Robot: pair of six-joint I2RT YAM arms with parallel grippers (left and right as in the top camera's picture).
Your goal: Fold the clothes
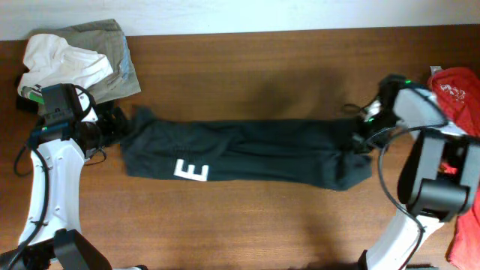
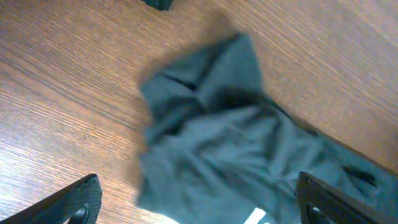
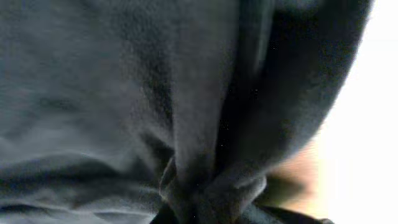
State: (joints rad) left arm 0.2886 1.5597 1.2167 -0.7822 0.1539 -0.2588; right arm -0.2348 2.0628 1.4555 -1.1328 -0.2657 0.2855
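Right gripper (image 1: 358, 135): jaws clenched on a gathered fold of the black T-shirt (image 1: 247, 154) at its right end; the right wrist view is filled with bunched dark cloth drawn to a pinch at the bottom edge. Left gripper (image 1: 116, 127): jaws released and spread wide, holding nothing, poised just beside the shirt's left end, whose crumpled corner lies between and ahead of the fingers in the left wrist view. The shirt lies as a long, narrow, loosely folded band, its long axis running left to right across the surface (image 1: 247, 67) from one arm to the other, with a white letter E (image 1: 190, 170) showing near the front edge towards the left. Judgement: each arm attends its own end; the right end is secured and the left end is not, so the present move falls to the right arm, while the left arm stays still. The wooden surface also carries a white garment (image 1: 60, 60) on a grey-green one (image 1: 112, 45) at the far left, and red cloth (image 1: 457, 90) at the right edge. Beyond is a pale wall (image 1: 225, 15).
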